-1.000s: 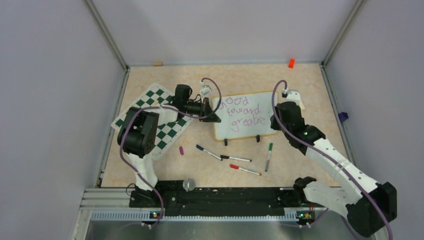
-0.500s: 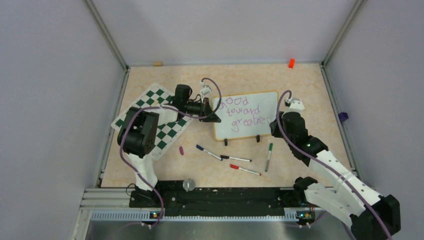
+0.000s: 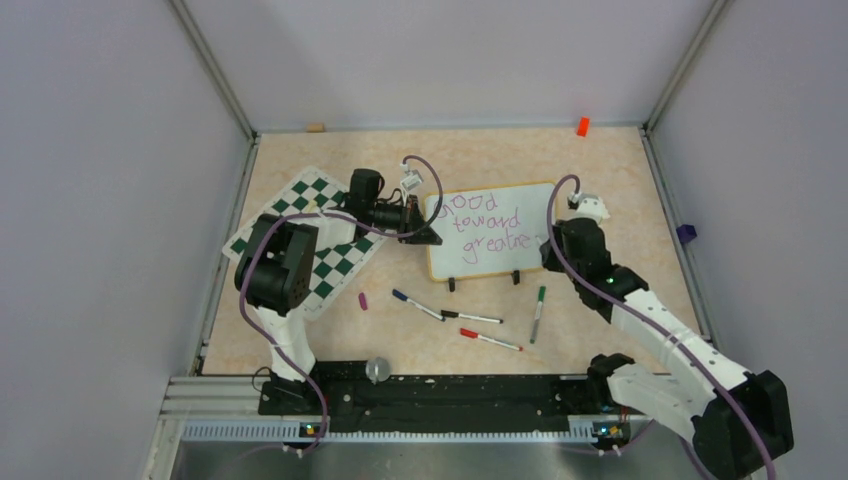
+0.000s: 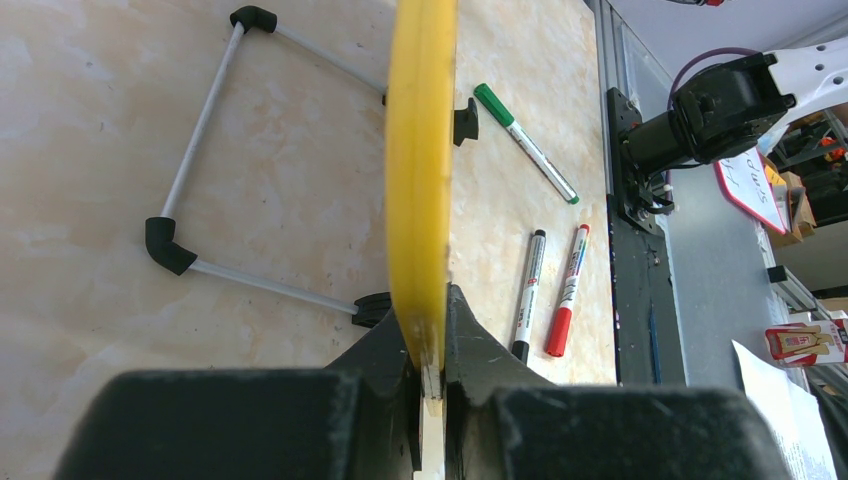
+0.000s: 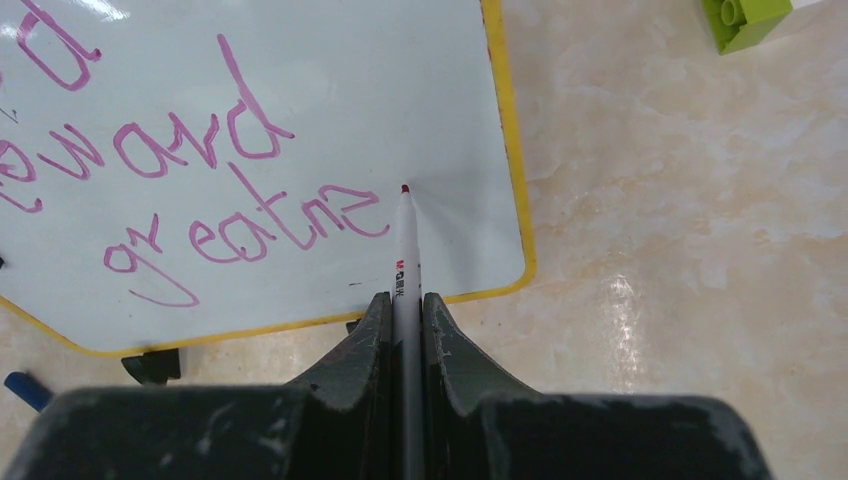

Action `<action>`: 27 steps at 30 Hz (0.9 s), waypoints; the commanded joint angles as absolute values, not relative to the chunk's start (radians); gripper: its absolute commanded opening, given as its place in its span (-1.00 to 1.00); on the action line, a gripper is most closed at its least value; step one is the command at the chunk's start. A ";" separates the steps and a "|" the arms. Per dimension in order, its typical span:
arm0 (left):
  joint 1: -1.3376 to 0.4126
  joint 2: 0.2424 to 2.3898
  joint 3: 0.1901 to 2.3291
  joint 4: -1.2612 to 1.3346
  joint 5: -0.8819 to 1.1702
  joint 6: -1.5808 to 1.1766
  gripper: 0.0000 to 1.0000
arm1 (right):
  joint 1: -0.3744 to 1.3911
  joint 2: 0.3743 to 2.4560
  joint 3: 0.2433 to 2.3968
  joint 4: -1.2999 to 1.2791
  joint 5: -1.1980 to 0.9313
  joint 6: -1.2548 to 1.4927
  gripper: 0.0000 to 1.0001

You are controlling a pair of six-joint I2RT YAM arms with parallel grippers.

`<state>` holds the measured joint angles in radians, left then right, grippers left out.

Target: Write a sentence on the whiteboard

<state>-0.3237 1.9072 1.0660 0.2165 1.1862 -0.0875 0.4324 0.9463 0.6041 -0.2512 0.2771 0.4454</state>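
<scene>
Right fingers (image 5: 385, 315) clamp the marker (image 5: 405, 240), tip just past the sentence's (image 5: 250, 230) last letter. Left fingers (image 4: 455, 325) clamp the whiteboard (image 4: 420, 150) edge.

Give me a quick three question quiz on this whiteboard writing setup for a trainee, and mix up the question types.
1. True or false: the left gripper is shut on the yellow edge of the whiteboard.
2. Where is the tip of the marker held in the right gripper? A) on the chessboard mat B) at the end of the third line of the purple writing C) inside a cap
3. Fill in: ___ loose markers lie on the table in front of the whiteboard.
Key: 1 true; 2 B; 3 four.
</scene>
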 commanded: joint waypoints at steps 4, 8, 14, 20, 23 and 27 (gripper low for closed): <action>-0.337 1.922 1.060 0.196 1.126 -0.029 -1.00 | 0.413 0.956 0.661 -0.196 0.245 0.426 -1.00; -0.337 1.921 1.060 0.196 1.125 -0.029 -1.00 | 0.414 0.970 0.672 -0.197 0.237 0.423 -1.00; -0.337 1.922 1.060 0.196 1.126 -0.028 -1.00 | 0.411 0.989 0.681 -0.195 0.250 0.422 -1.00; -0.337 1.921 1.060 0.196 1.125 -0.028 -1.00 | 0.401 1.005 0.685 -0.192 0.264 0.423 -1.00; -0.337 1.922 1.060 0.196 1.125 -0.028 -1.00 | 0.400 1.008 0.690 -0.186 0.268 0.423 -1.00; -0.337 1.920 1.061 0.196 1.126 -0.028 -1.00 | 0.399 1.007 0.696 -0.181 0.268 0.416 -1.00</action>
